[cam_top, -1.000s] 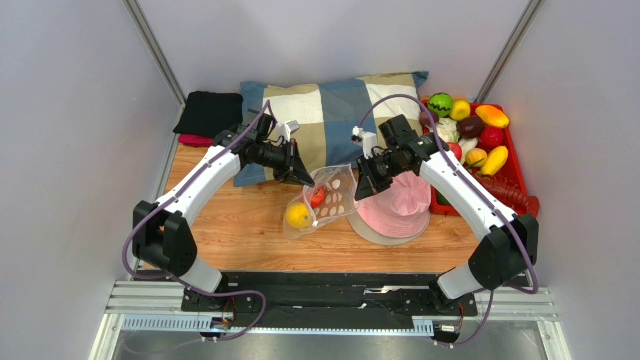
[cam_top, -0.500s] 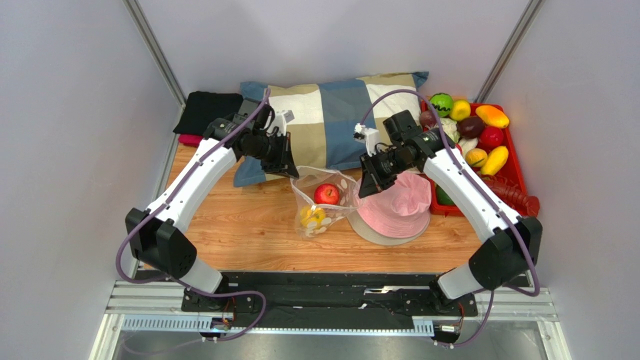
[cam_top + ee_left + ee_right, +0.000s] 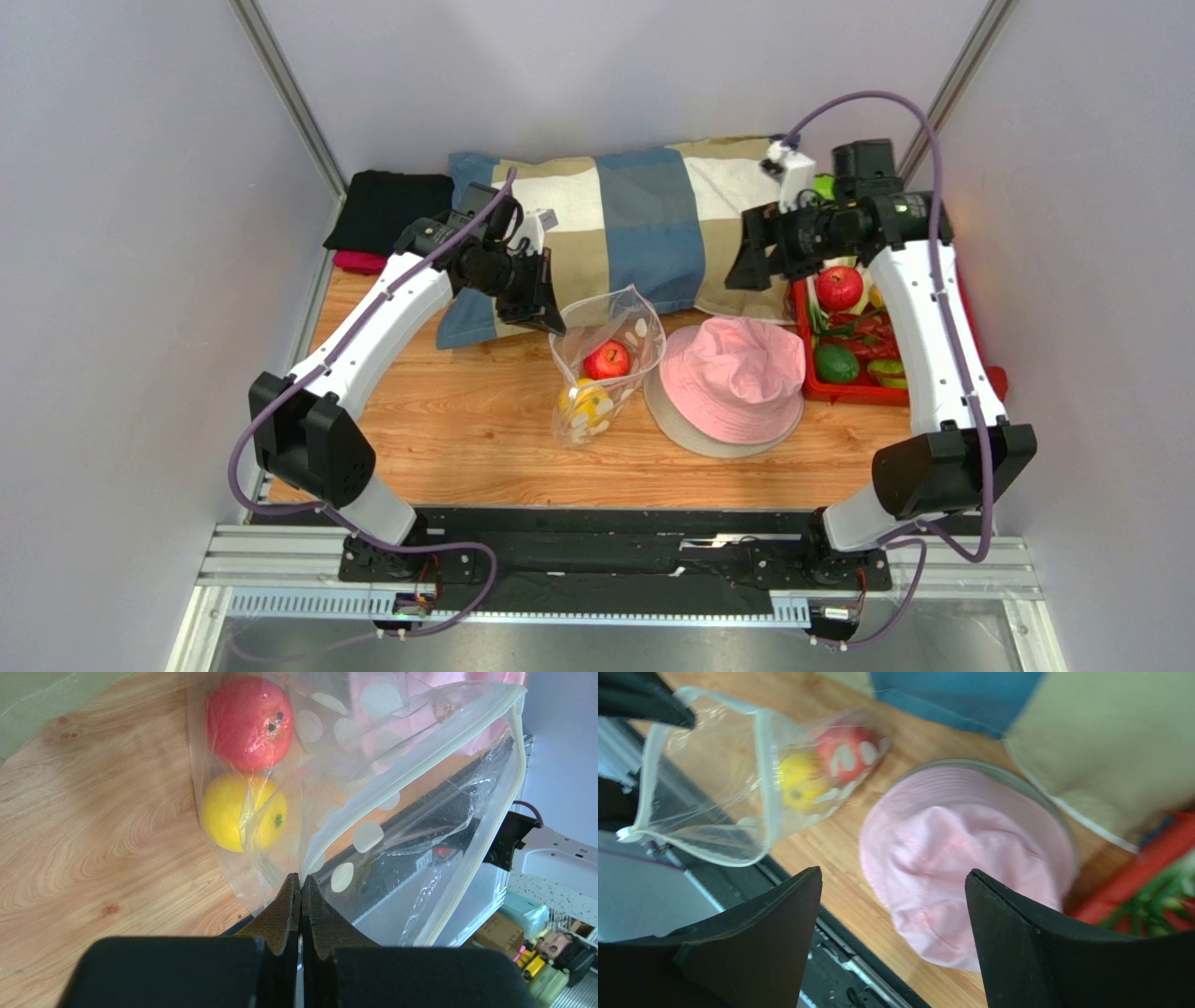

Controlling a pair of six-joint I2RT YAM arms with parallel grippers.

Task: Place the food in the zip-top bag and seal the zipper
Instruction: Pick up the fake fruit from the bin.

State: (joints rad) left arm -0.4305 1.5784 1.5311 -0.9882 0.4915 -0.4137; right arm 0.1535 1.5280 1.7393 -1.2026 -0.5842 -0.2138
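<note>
Your right arm [image 3: 933, 322] hides much of food [image 3: 839, 287] in red tray [image 3: 842, 396]; right wrist view: tray blurred, edge-cropped.

Left arm [image 3: 372, 329]: elbow low at the near left, white forearm stretched away from the base and inward toward centre. Wrist angled down. Left gripper [image 3: 300, 882]: jaws pressed flat together, pinching a fold of the zip-top bag [image 3: 337, 756] at the fingertips.

Right arm [image 3: 933, 336]: elbow near the base, forearm reaching almost straight to the far right side. Wrist turned inward, camera facing left and down. Right gripper [image 3: 892, 873]: jaws spread wide, gripping nothing.
</note>
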